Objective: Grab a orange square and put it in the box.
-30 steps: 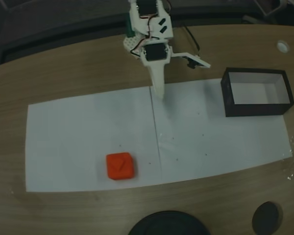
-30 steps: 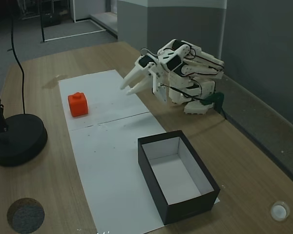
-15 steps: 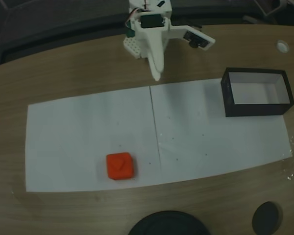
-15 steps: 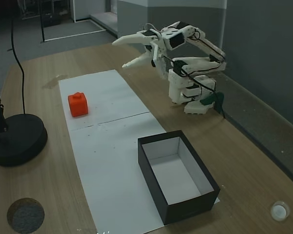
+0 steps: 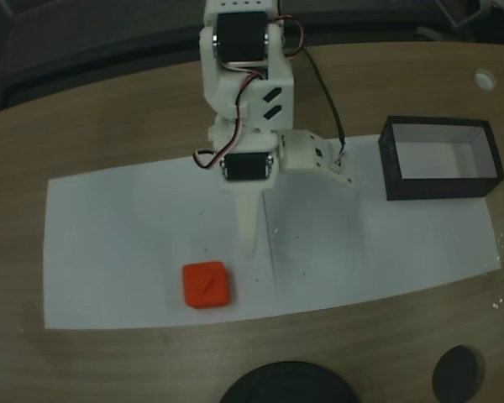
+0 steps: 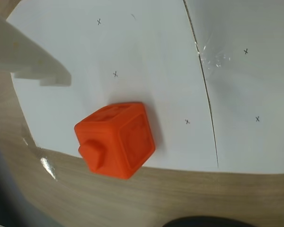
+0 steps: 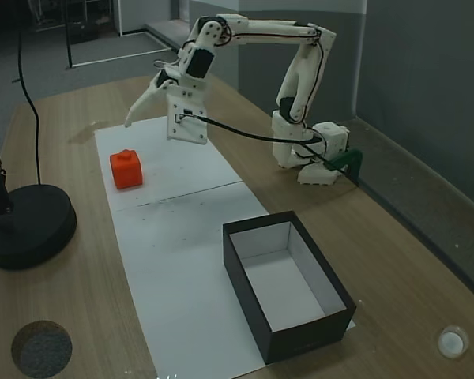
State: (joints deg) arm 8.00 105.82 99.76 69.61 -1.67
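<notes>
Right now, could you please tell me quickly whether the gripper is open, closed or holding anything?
Gripper: open and empty, hanging above the white paper, apart from the orange square, which sits on the paper.

One fixed camera looks steeply down at the desk [image 5: 109,126], another looks obliquely from the side, the wrist camera is close; all share the white paper [image 5: 134,227].
</notes>
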